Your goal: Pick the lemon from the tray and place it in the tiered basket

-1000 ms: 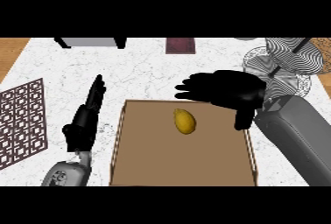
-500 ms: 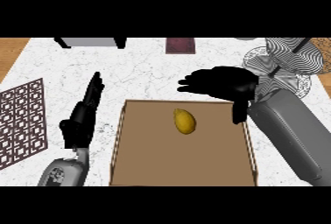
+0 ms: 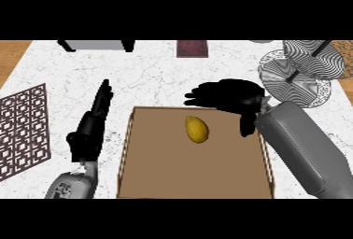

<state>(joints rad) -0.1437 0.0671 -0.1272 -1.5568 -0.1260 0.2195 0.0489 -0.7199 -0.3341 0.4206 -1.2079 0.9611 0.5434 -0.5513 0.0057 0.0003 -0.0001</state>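
The fingers (image 3: 201,98) of the right hand (image 3: 231,93) are apart and relaxed, pointing toward the view's left over the far rim of the tray (image 3: 125,154), with the thumb (image 3: 247,127) hanging down just to the right of the lemon (image 3: 197,129); they hold nothing. The lemon lies on its side in the far half of the tray, its long axis running toward and away from the robot, near the fingers but apparently not touched. To do the pick well, the hand likely needs to drop and shift a little nearer, so that the fingers come down on the lemon's left flank and the thumb on its right, closing across the short width instead of over the pointed ends, where a rounded fruit could roll or squirt out. The tray's far wall is close by, so the fingers should clear it on the way down. The tiered basket (image 3: 303,70) stands on the counter (image 3: 151,74) to the far right, beyond the right forearm. The left hand (image 3: 89,130) rests at the left of the tray, fingers straight.
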